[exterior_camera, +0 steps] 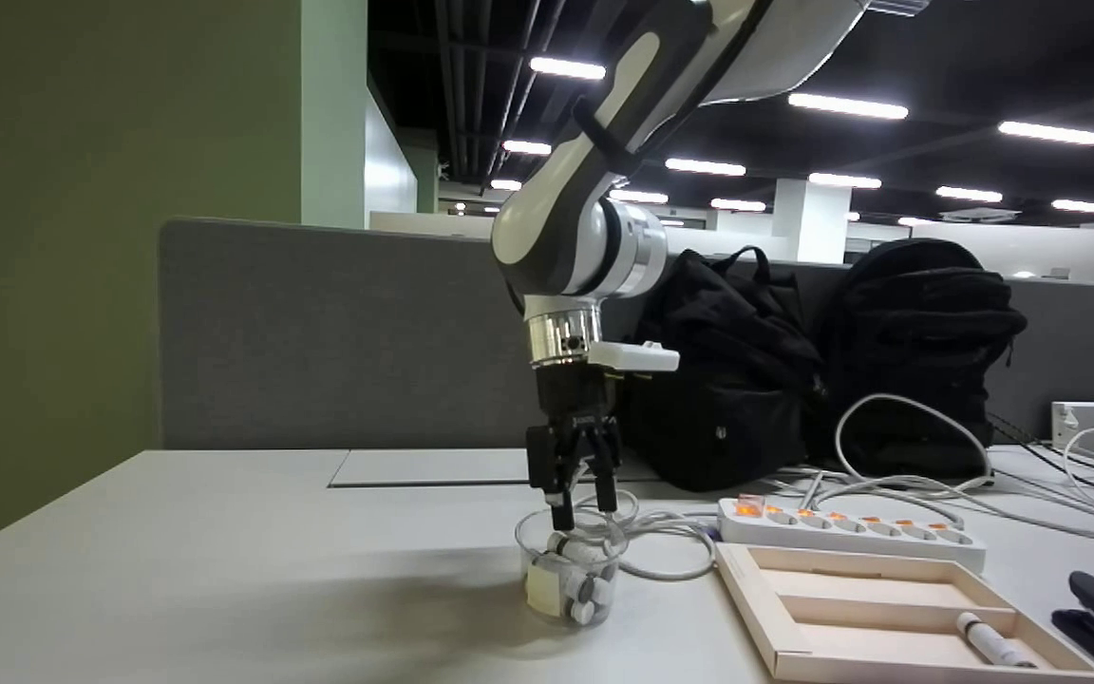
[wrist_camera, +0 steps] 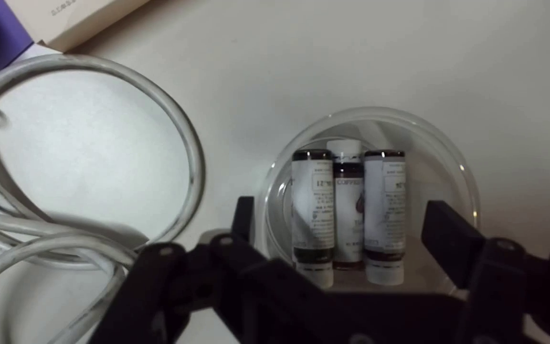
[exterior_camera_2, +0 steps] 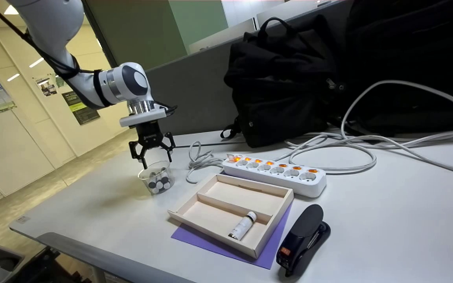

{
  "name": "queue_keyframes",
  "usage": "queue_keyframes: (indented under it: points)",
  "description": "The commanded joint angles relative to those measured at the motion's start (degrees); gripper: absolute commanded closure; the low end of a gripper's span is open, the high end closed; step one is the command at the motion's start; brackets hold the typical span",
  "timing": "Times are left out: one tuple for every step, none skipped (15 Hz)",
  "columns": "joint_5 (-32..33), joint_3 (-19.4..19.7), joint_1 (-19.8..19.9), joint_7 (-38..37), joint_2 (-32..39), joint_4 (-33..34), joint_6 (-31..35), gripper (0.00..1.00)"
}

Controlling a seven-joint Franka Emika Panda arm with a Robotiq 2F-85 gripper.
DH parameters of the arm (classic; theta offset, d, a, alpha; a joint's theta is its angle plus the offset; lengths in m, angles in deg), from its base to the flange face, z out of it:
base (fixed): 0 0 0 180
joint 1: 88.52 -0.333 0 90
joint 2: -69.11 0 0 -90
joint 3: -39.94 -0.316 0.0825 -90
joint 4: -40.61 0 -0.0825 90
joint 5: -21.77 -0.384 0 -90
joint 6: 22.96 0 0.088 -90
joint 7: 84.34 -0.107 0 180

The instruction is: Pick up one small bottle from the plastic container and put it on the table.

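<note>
Jaws of the black gripper [exterior_camera_2: 157, 163]: spread wide, pointing down over the plastic container [exterior_camera: 543, 589], fingertips [exterior_camera: 607, 494] close to its rim; whether either tip dips below that rim cannot be told. Small bottles [wrist_camera: 385, 205], several, in the container, lying on their sides; three visible from above in the wrist view, side by side beyond the gap between the two fingers, dark glass with white labels and white caps, the middle one reversed end for end and partly overlapped by its neighbours. Container: clear, round, low, a pale yellow patch on its wall, standing on the table [exterior_camera: 82, 579], pale grey-white, smooth. Cable [wrist_camera: 195, 165], light grey, loosely coiled just to the right of the container in both exterior views. Power strip [exterior_camera_2: 274, 175], white, orange switches, farther right. Tray [exterior_camera_2: 246, 194], beige, rectangular, two compartments, just beside the strip on its near side; a single bottle [exterior_camera_2: 243, 226], white-capped, lies in the near compartment, cap toward the far side. Purple sheet [exterior_camera_2: 271, 245], partly under the tray. Stapler-like tool [exterior_camera_2: 303, 239], black, right of the tray. Backpacks [exterior_camera_2: 281, 82], two, black, at the far side, in front of the grey partition [exterior_camera: 348, 342]. Arm [exterior_camera: 556, 223], white and dark grey, extending from above to the gripper.
</note>
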Motion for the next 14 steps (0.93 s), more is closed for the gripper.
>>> queue_keyframes:
  points:
    - [1.3, 0.2, -1.2, -1.8, -0.9, 0.5, -2.8, 0.4]
    - [1.5, 0.2, -1.4, -1.8, -1.0, 0.6, -3.2, 0.47]
    - [1.7, 0.1, -1.5, -1.8, -1.0, 0.7, -3.5, 0.55]
    - [1.8, 0.1, -1.7, -1.8, -1.0, 0.8, -3.6, 0.61]
    - [1.8, 0.1, -1.8, -1.8, -1.0, 0.8, -3.7, 0.69]
    - [1.9, 0.3, -1.9, -1.9, -0.8, 0.8, -3.8, 0.75]
    - [2.1, 0.4, -2.0, -2.1, -0.6, 0.8, -3.8, 0.8]
    - [2.5, 0.7, -2.1, -2.4, -0.5, 0.7, -3.7, 0.7]
    - [2.8, 0.8, -2.1, -2.4, -0.4, 0.7, -3.7, 0.7]
    - [3.2, 0.9, -2.0, -2.4, -0.3, 0.7, -3.5, 0.63]
    - [3.4, 1.0, -1.9, -2.3, -0.1, 0.7, -3.3, 0.6]
    - [3.8, 1.2, -1.9, -2.3, 0.0, 0.8, -3.2, 0.53]
    - [4.3, 1.4, -1.8, -2.1, 0.2, 0.8, -3.0, 0.48]
    - [4.5, 1.5, -1.8, -2.1, 0.5, 0.9, -2.7, 0.49]
